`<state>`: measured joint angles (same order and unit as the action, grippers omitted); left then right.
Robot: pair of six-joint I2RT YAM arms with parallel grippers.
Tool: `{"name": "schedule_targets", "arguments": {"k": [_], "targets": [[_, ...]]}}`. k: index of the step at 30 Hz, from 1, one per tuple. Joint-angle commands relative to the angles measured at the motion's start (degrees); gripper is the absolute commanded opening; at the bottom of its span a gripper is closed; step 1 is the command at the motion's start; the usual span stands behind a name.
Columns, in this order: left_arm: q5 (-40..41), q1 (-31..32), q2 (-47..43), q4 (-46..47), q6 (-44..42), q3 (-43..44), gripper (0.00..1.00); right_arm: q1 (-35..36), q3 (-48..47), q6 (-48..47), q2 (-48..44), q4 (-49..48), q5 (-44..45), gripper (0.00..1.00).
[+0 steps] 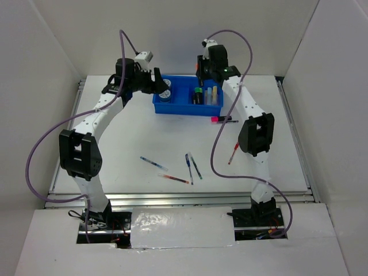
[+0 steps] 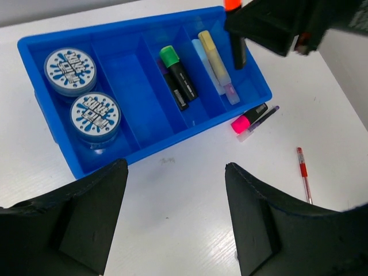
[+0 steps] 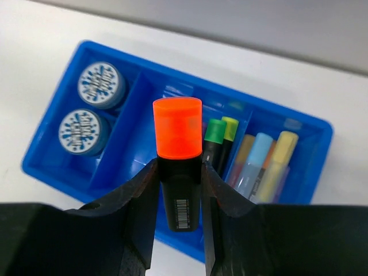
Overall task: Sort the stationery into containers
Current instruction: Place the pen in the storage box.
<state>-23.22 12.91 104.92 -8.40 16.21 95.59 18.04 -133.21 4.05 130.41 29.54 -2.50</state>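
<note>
Stationery nearest the arm bases was a scatter of thin pens (image 1: 174, 179) on the table (image 1: 126, 138), w/ a red pen (image 1: 233, 154) off right & a pink highlighter (image 2: 241, 122) just beside the blue tray (image 2: 172, 150). Left gripper (image 2: 172, 172) hung wide open, empty, over the table by the tray's near wall. Farther back, two round discs (image 2: 70, 70) sat in the left-end compartment, a green marker (image 2: 175, 72) & yellow highlighter (image 2: 213, 54) further right, while right gripper (image 3: 178, 167) was clamped on an orange highlighter (image 3: 177, 135), upright above the tray.
</note>
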Motion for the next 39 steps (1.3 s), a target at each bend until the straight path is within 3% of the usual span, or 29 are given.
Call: {"name": "schedule_targets", "arguments": {"k": [1, 11, 13, 17, 18, 20, 24, 27, 28, 29, 31, 33, 37, 39], "targets": [[-0.51, -0.86, -3.67, 2.78, 1.72, -1.37, 0.81, 0.24, -1.01, 2.88, 3.00, -4.57, 0.83, 0.00], [0.63, -1.74, -4.90, 3.57, 5.59, -5.94, 0.82, 0.33, -1.79, 6.58, 9.16, -7.04, -2.32, 0.00], [0.72, -1.74, -5.17, 3.22, 6.03, -6.73, 0.82, 0.50, -2.40, 6.93, 10.21, -7.21, -2.51, 0.05], [0.72, -1.74, -6.13, 2.52, 6.91, -8.57, 0.83, 0.85, -2.06, 6.93, 10.74, -7.48, 0.04, 0.29], [0.29, -1.74, -6.74, 2.69, 6.91, -9.10, 0.83, 0.85, -1.80, 6.93, 10.83, -7.57, 0.39, 0.40], [0.11, -1.74, -7.45, 2.52, 6.82, -9.98, 0.84, 0.77, -1.44, 6.93, 10.66, -7.48, 0.22, 0.53], [-0.94, -1.83, -8.50, 1.99, 6.38, -10.43, 0.86, 0.68, -0.91, 6.23, 9.08, -6.34, -0.83, 0.70], [-2.09, -2.01, -9.03, 2.07, 6.29, -10.60, 0.88, 0.24, -0.92, 5.00, 4.27, -4.06, -2.15, 0.73], [-2.52, -2.10, -9.30, 2.16, 6.29, -10.60, 0.88, -0.89, -0.57, 5.26, 2.59, -3.53, -3.03, 0.70], [-2.79, -2.18, -9.47, 2.16, 6.21, -10.69, 0.88, -1.86, 0.05, 5.70, 0.66, -2.57, -3.64, 0.53], [-3.49, -2.45, -10.26, 2.34, 6.38, -10.95, 0.87, -5.88, 3.82, 7.89, -5.76, -3.34, -5.67, 0.29], [-3.76, -2.71, -10.97, 2.43, 6.64, -11.48, 0.86, -9.15, 9.88, 9.56, -11.83, -3.96, -6.98, 0.19], [-3.50, -3.06, -11.58, 1.64, 6.38, -11.92, 0.85, -16.70, 14.03, 7.11, -14.57, -0.30, -6.46, 0.00], [-3.06, -3.06, -11.85, 1.29, 6.21, -12.01, 0.85, -17.60, 13.59, 5.53, -12.56, 2.26, -8.21, 0.00]]}}
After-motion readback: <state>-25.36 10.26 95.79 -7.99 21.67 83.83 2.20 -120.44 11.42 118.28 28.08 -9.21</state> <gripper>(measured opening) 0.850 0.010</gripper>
